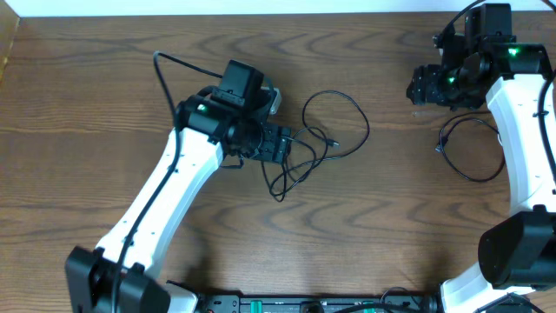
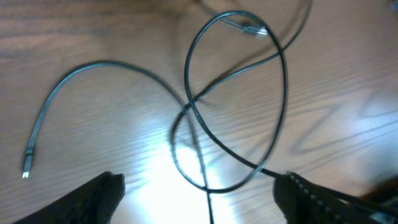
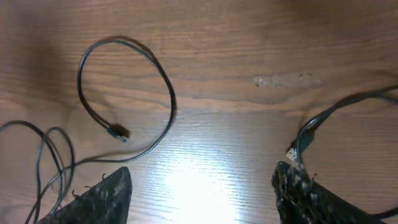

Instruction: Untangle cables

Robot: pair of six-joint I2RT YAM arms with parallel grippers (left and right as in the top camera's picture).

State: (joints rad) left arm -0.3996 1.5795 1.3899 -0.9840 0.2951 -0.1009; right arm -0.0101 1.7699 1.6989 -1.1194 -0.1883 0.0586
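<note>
A thin black cable (image 1: 334, 139) lies in loose crossing loops at the table's middle. In the left wrist view its strands cross (image 2: 189, 104); one plug (image 2: 252, 29) lies far, the other end (image 2: 28, 167) lies left. My left gripper (image 1: 289, 143) is open high over the loops, and a strand runs between its fingers (image 2: 202, 202). A second black cable (image 1: 469, 149) curves beside the right arm. My right gripper (image 1: 423, 87) is open and empty (image 3: 202, 196). It sees a loop with a plug (image 3: 118, 132) and the second cable's end (image 3: 292, 152) by its right finger. No white cord shows.
The wooden table's far edge (image 1: 261, 16) runs along the top. The right arm's white link (image 1: 521, 148) lies over part of the second cable. The arm bases and a black bar (image 1: 304, 304) sit at the near edge.
</note>
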